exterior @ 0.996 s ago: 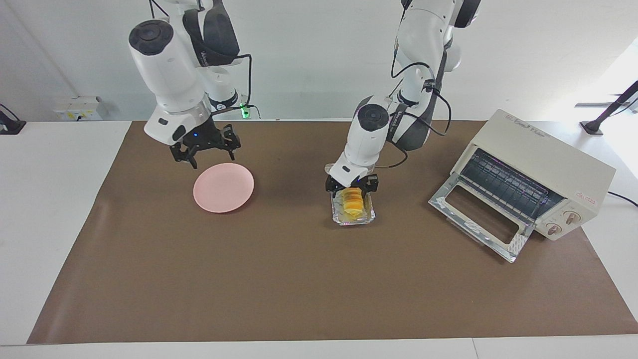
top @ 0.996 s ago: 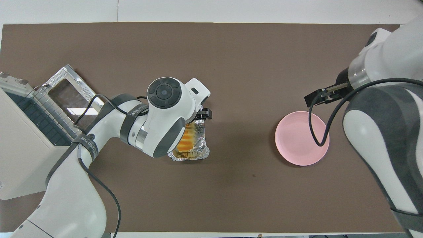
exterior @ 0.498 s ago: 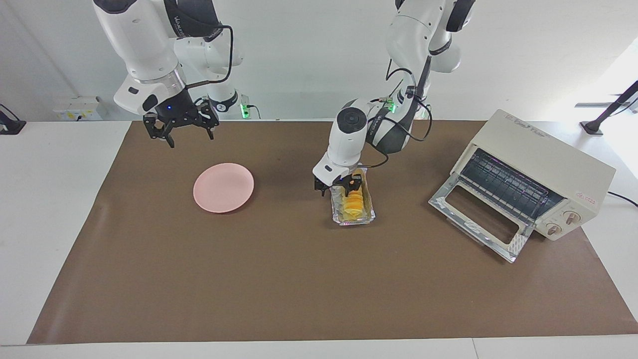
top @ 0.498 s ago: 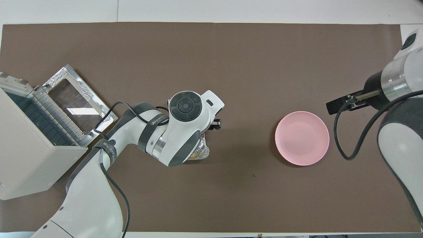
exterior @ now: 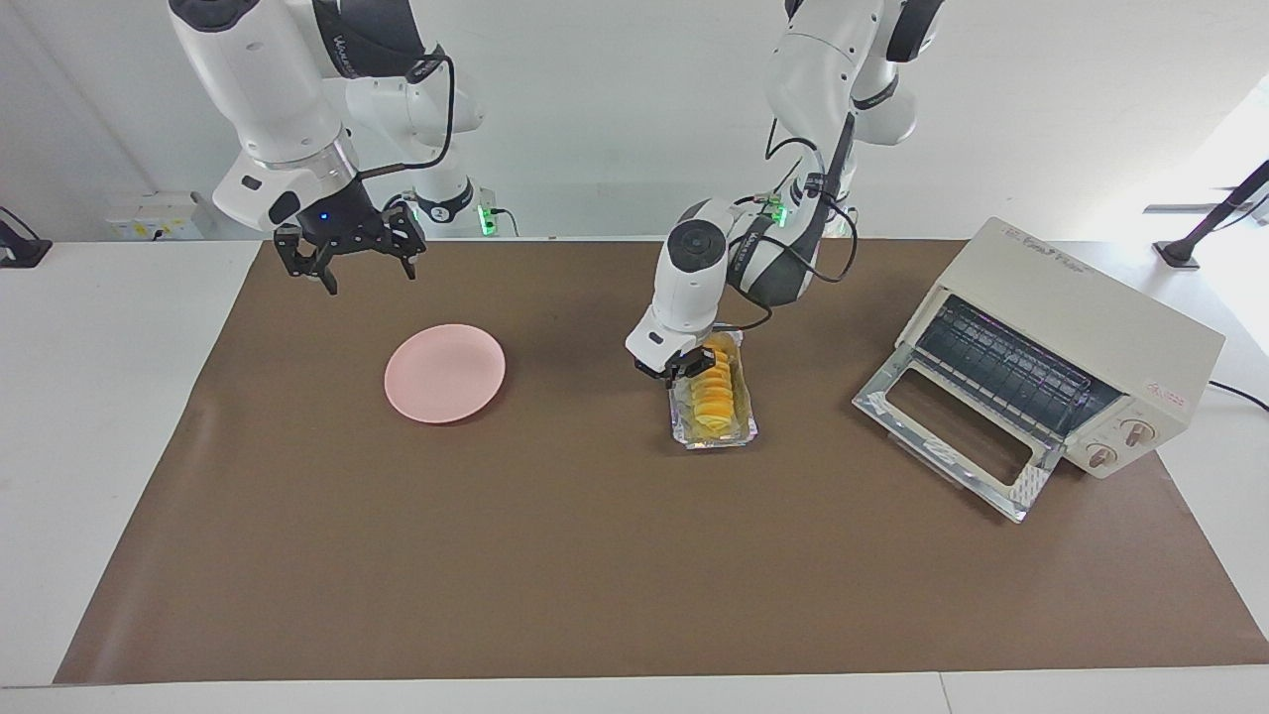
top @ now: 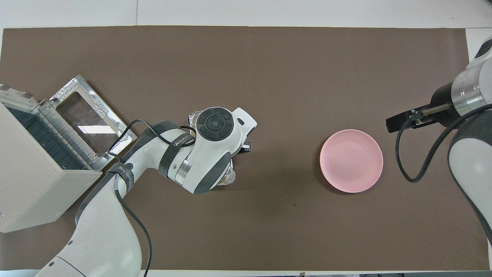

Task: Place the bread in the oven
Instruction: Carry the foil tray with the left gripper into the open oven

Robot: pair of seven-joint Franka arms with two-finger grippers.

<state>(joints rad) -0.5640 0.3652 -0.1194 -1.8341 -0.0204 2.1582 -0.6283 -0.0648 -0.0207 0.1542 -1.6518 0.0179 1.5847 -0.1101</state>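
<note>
The bread (exterior: 713, 394), a ridged golden-yellow loaf, lies in a crinkled foil tray (exterior: 739, 428) near the middle of the brown mat. My left gripper (exterior: 678, 371) is down at the tray's side rim, on the side toward the right arm's end, and looks shut on it. In the overhead view the left arm covers the bread, and only bits of the foil tray (top: 227, 177) show. The cream-white oven (exterior: 1081, 327) stands at the left arm's end with its glass door (exterior: 952, 436) dropped open. My right gripper (exterior: 347, 260) hangs open and empty above the mat, beside the plate.
A round pink plate (exterior: 445, 372) lies toward the right arm's end of the mat. The oven's open door (top: 90, 117) lies flat on the mat between the oven (top: 27, 192) and the tray.
My left gripper has come down and closed at the tray's rim. The tray has shifted slightly toward the oven. My right gripper has lifted and drawn back from the plate.
</note>
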